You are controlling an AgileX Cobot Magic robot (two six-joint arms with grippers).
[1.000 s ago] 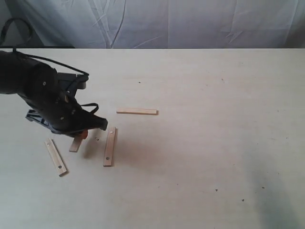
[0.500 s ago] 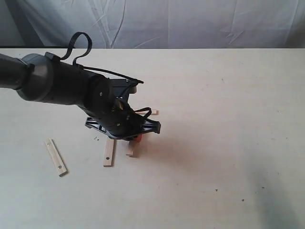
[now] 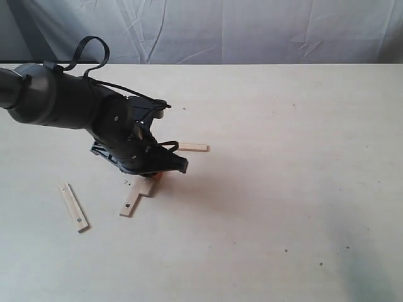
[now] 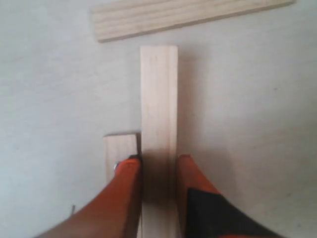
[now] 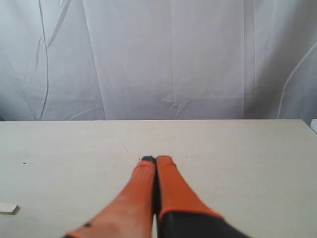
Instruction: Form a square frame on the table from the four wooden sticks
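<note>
Pale wooden stick (image 4: 158, 99) clamped in the left gripper (image 4: 158, 161).
Its end is pointed at a second stick (image 4: 188, 17) lying crosswise; a third stick (image 4: 120, 148) is seen just beside it, a fourth stick (image 3: 73, 206) well apart on the table (image 3: 283, 189). The right gripper (image 5: 156, 159) is closed, empty.

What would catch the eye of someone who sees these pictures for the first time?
The black left arm bends over the left half of the table. Its left gripper is shut on a wooden stick whose far end stops just short of a crosswise stick. A lone stick lies apart at the left of the exterior view, and the right gripper is shut and empty over the table.
</note>
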